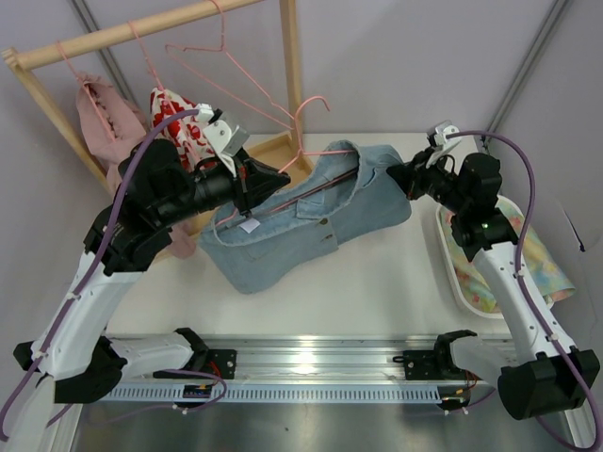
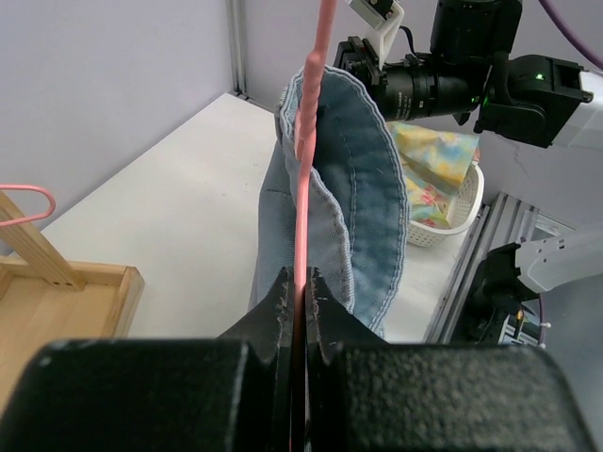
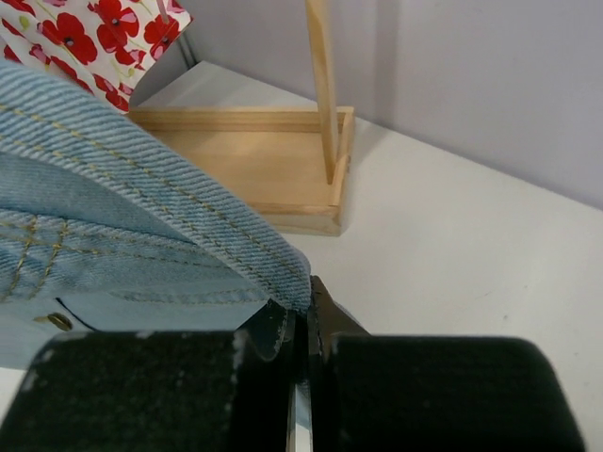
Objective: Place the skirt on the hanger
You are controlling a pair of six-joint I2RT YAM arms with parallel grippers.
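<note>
Skirt (image 1: 311, 212) location: suspended above the table (image 1: 377, 282), stretched between both arms, with its hem hanging toward the near edge. The hanger (image 2: 303, 217) runs along the open waistband and appears to sit partly inside it. How far the far shoulder of the wire has entered cannot be told.

Grip state:
- Left gripper (image 2: 300, 282): jaws closed tight on the pink hanger wire, no gap visible.
- Right gripper (image 3: 300, 315): jaws pinched on the stitched denim edge of the skirt, at the end opposite the left gripper.

Step in hand, as judged: seating the waistband over the hanger's shoulders.

Recommended procedure:
1. Hold the wire rigid with the left gripper. A thin wire is likely to twist in the jaws if the denim drags on it.
2. Draw the waistband along the wire with the right gripper, not across it, under light tension so the opening stays spread.
3. Keep the hanger's hook outside the fabric.
4. Work clear of the wooden rack (image 1: 292, 56) and the spare hangers (image 1: 226, 56) on its bar, which stand just behind the skirt.
5. Release the denim only once both shoulders carry the waistband. Heavy denim may slide off a tilted wire.
</note>
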